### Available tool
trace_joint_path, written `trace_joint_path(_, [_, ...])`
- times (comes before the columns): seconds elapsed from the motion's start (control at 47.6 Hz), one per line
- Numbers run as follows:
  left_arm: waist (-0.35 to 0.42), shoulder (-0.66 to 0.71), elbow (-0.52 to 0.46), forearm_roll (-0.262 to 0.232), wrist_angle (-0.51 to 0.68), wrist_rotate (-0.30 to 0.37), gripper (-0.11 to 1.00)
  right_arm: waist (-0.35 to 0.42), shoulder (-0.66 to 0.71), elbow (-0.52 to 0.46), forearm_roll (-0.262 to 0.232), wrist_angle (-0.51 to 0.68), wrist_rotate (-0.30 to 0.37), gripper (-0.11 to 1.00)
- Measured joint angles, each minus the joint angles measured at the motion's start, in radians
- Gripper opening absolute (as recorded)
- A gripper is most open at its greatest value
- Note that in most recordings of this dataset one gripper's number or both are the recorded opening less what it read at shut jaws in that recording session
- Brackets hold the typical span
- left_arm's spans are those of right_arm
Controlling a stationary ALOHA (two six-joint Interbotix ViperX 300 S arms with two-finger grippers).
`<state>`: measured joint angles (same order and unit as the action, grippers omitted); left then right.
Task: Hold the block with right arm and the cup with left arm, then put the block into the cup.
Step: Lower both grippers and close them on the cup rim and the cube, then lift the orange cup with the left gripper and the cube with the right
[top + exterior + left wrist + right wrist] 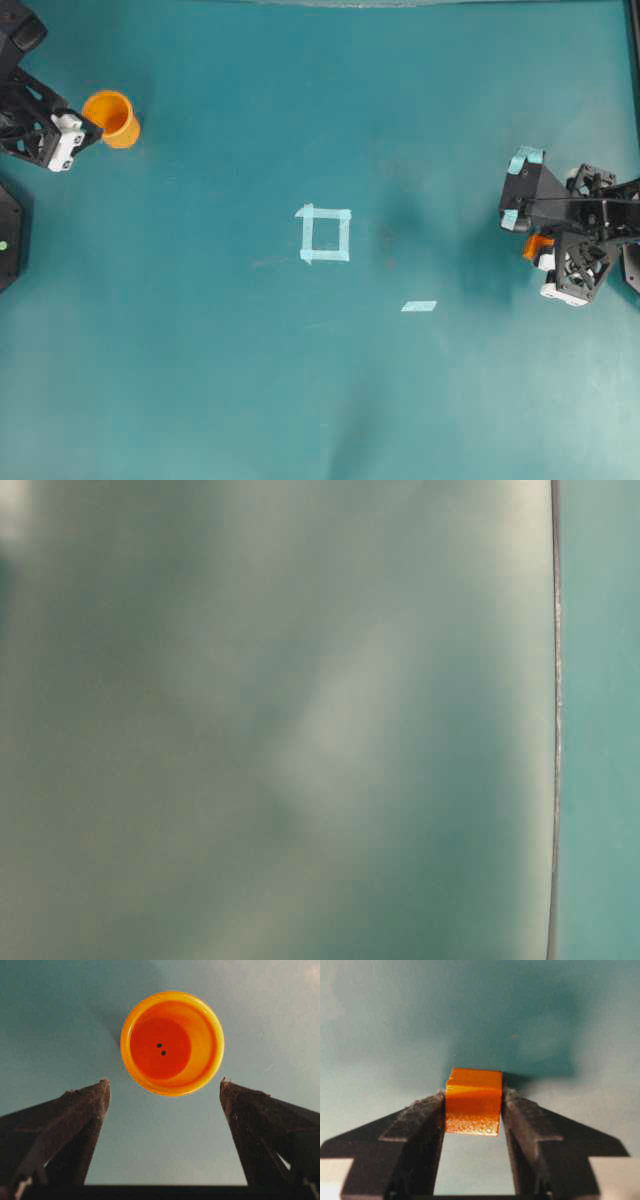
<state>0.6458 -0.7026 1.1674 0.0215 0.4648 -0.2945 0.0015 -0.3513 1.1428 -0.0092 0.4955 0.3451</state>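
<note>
Orange plastic, both pieces, on a teal surface. The block sat at the right edge of the scene, between the fingers of the right hand; in the right wrist view both pads stood flush against its two side faces, clenched on it or all but so, with no gap to be seen. It looked small, rigid and light, one face glossy, another grainy, so a squeeze across two flat opposite sides, centred on the pads, seemed the soundest hold; a corner grip would probably let it twist or pop out. The cup stood upright at the far left, mouth up, two dark specks on its floor. The left hand was released, fingers spread wide, tips just short of the cup's near wall and not touching it. The cup appeared thin-walled, light and slick, tapered toward the base, likely to slide or tip if nudged on one side only. Best taken across the outer wall, both fingers meeting it together, gently enough not to flex the rim, mouth left free for the block. The table-level view was a blur and showed nothing usable.
</note>
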Motion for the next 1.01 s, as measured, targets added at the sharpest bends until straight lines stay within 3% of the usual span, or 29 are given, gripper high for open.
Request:
trace_joint_path(0.294, [-0.003, 0.002, 0.014, 0.000, 0.005, 0.000, 0.85, 0.000, 0.002, -0.008, 0.000, -0.008, 0.002, 0.41])
trace_joint_path(0.589, [-0.078, 0.015, 0.014, 0.000, 0.005, -0.005, 0.85, 0.000, 0.000, -0.028, 0.000, -0.009, 0.002, 0.41])
trace_joint_path(0.82, [-0.080, 0.155, -0.006, 0.000, 0.018, -0.003, 0.85, 0.000, 0.000, -0.044, 0.000, -0.009, 0.002, 0.41])
trace_joint_path(1.009, [-0.080, 0.281, -0.035, 0.005, -0.048, 0.000, 0.85, 0.000, 0.002, -0.049, 0.000, -0.009, 0.002, 0.41])
